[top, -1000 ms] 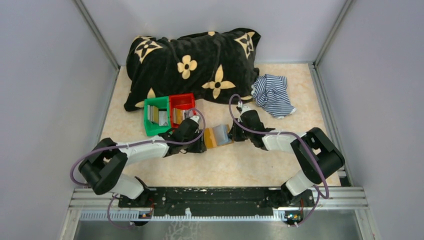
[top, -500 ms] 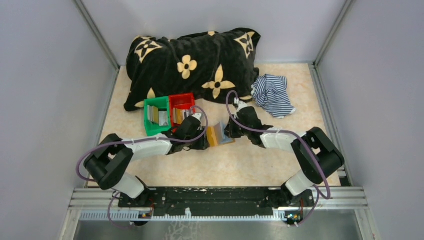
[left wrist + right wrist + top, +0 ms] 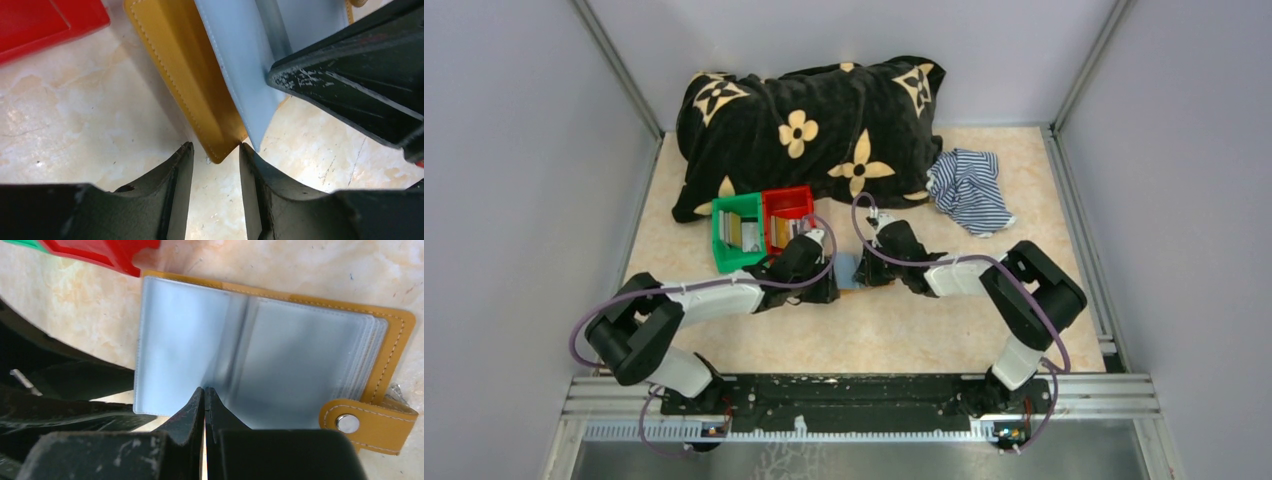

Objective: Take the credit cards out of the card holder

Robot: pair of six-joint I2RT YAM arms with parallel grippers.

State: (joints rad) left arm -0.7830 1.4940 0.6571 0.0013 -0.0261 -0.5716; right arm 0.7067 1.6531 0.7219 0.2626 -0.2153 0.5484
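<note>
The card holder [image 3: 300,350] lies open on the table, tan-orange outside, grey-blue pocket panels up, snap tab [image 3: 367,425] at its right edge. No card shows in its pockets. My right gripper [image 3: 204,390] is shut, its tips resting on the fold of the panels. My left gripper [image 3: 216,150] is open, and the holder's tan corner [image 3: 200,100] sits between its fingertips. In the top view both grippers, left [image 3: 822,288] and right [image 3: 869,275], meet over the holder [image 3: 846,268], which is mostly hidden. Whitish and yellowish cards [image 3: 736,232] stand in the bins.
A green bin [image 3: 722,245] and a red bin [image 3: 786,200] stand just left of the holder; the red bin's corner [image 3: 100,252] nearly touches it. A black flowered blanket [image 3: 814,125] lies at the back and a striped blue-white cloth [image 3: 969,190] at the back right.
My right gripper has moved left onto the holder, now covering most of it. The holder has stayed about where it was. The left arm has barely moved.
</note>
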